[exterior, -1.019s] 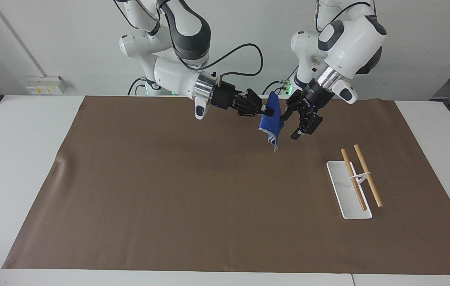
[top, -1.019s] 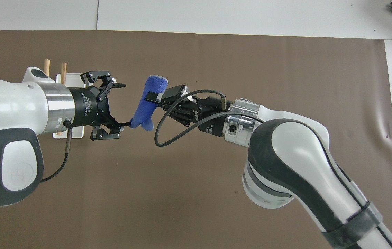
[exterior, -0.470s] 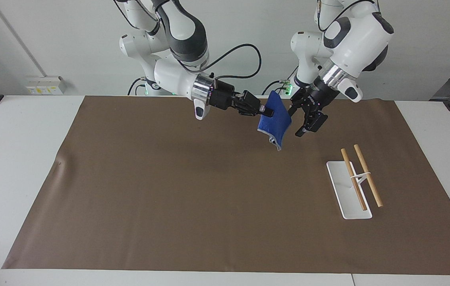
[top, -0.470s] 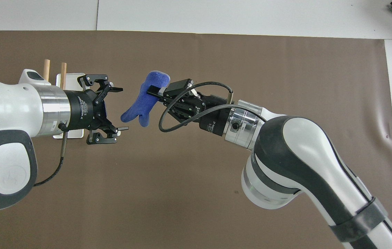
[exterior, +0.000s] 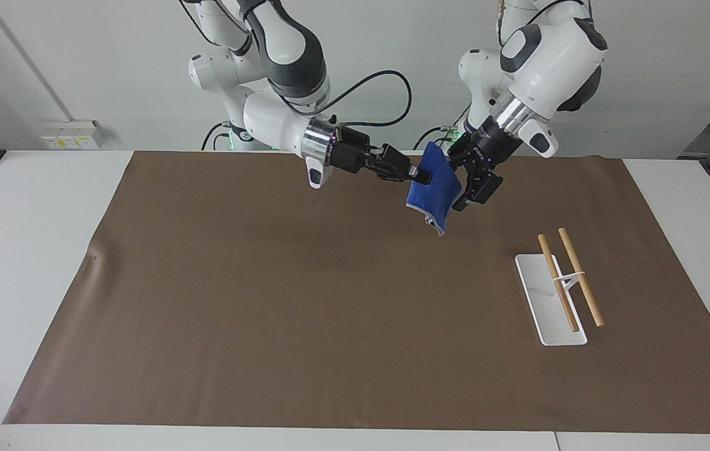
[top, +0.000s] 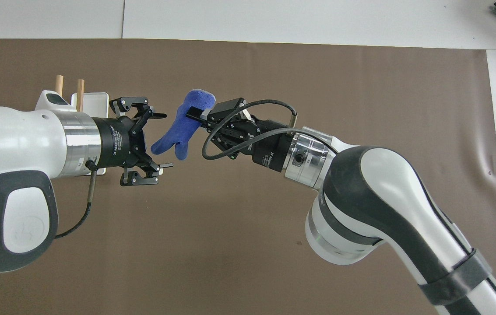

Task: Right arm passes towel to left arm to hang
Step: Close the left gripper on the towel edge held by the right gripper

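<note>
The blue towel [exterior: 431, 191] hangs in the air over the brown mat's robot-side part. My right gripper [exterior: 420, 175] is shut on its upper edge, and the cloth droops from there. In the overhead view the towel [top: 184, 127] slants down from the right gripper [top: 193, 117] toward the left gripper [top: 164, 141]. My left gripper [exterior: 460, 188] is open beside the towel, toward the left arm's end of the table. The cloth's loose corner lies at the mouth of its spread fingers; whether they touch it does not show.
A white tray with two raised wooden rods [exterior: 559, 289] stands on the brown mat [exterior: 267, 313] toward the left arm's end, farther from the robots than the grippers. In the overhead view the left arm covers most of that tray [top: 94, 97].
The left gripper has barely moved, its open fingers still at the cloth's loose corner. The right gripper has held nearly still with the towel, which has swung slightly.
</note>
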Tool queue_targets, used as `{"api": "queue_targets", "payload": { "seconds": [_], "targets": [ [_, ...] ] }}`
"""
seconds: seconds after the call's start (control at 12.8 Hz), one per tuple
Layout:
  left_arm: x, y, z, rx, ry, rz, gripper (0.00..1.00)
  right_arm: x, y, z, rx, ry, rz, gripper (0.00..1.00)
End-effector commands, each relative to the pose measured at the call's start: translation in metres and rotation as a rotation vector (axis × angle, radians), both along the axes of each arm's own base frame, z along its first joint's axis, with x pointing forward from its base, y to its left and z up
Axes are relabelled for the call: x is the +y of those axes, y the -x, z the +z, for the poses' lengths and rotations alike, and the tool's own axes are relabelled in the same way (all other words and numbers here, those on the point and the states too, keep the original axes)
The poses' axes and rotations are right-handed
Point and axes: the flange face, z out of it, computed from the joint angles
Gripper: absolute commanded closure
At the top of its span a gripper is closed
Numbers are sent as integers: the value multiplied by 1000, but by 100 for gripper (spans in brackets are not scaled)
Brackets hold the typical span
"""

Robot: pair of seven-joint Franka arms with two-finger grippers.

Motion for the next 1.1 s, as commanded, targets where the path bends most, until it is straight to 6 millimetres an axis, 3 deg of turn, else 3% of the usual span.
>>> {"api": "queue_targets", "payload": {
  "seconds": [0.0,0.24,0.31,0.39,0.71,1.02],
  "targets": [
    [-1,5,4,-32,35,32,17,-3,4,5,18,-8,-33,100],
    [-2,5,4,-44,34,23,80,-4,4,4,18,-6,-37,100],
    [-6,6,3,-44,34,17,96,-5,3,4,18,-6,-39,100],
    [-6,6,3,-40,35,17,100,-4,4,4,18,-6,-37,100],
    [-2,6,2,-30,29,12,100,-5,3,3,12,6,-37,100],
    [10,4,0,-110,-25,-157,99,-8,1,3,10,8,-41,100]
  ]
}}
